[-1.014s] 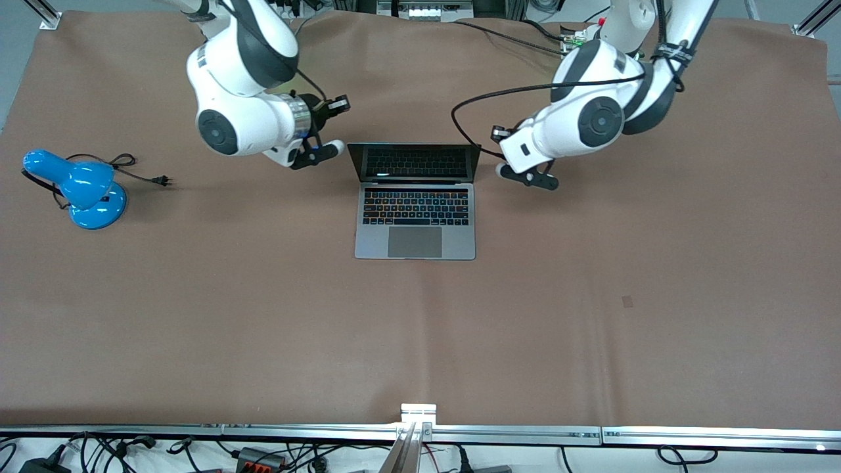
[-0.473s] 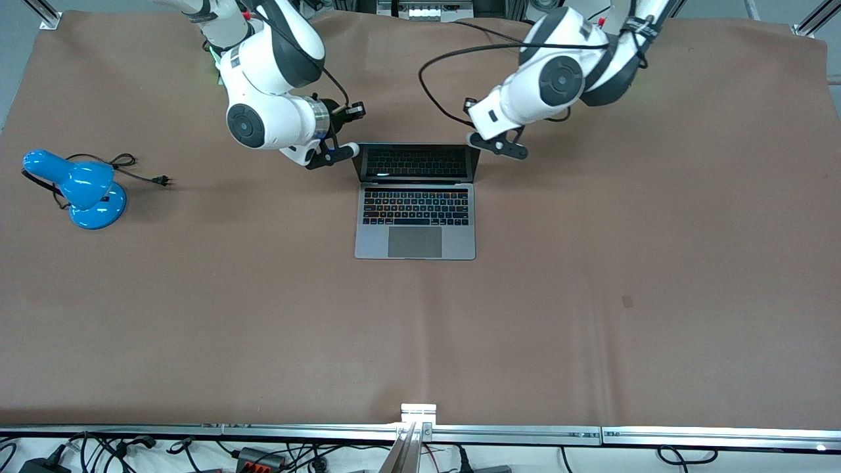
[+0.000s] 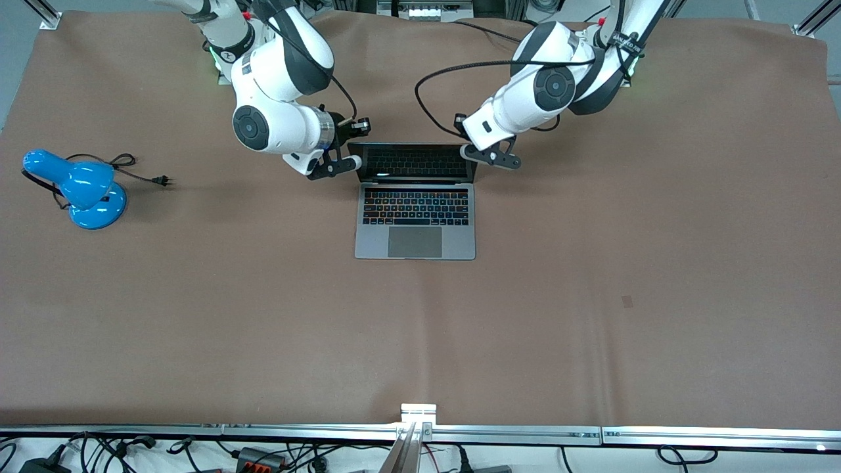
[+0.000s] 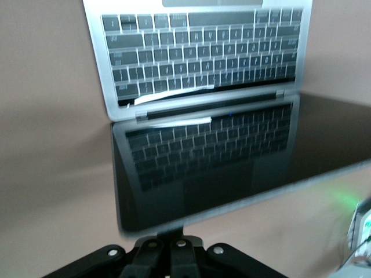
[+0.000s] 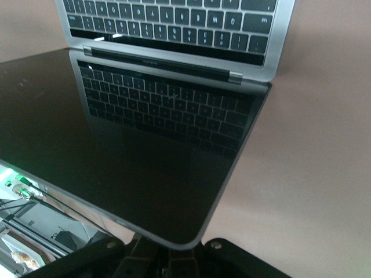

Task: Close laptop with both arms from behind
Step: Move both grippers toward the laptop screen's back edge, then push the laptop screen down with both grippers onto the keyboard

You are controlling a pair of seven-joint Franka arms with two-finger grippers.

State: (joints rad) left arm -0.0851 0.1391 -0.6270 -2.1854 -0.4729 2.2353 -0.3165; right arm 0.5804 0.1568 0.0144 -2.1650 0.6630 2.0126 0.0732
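two grippers at the open laptop (image 3: pixel 415 203) mid-table: left gripper (image 3: pixel 489 156) and right gripper (image 3: pixel 336 167) at its lid's top corners, perhaps touching; both shut.

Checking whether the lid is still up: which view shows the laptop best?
The front view: the whole laptop, open, keyboard, trackpad and screen together. Both wrist views crop it to the dark screen and part of the keyboard.
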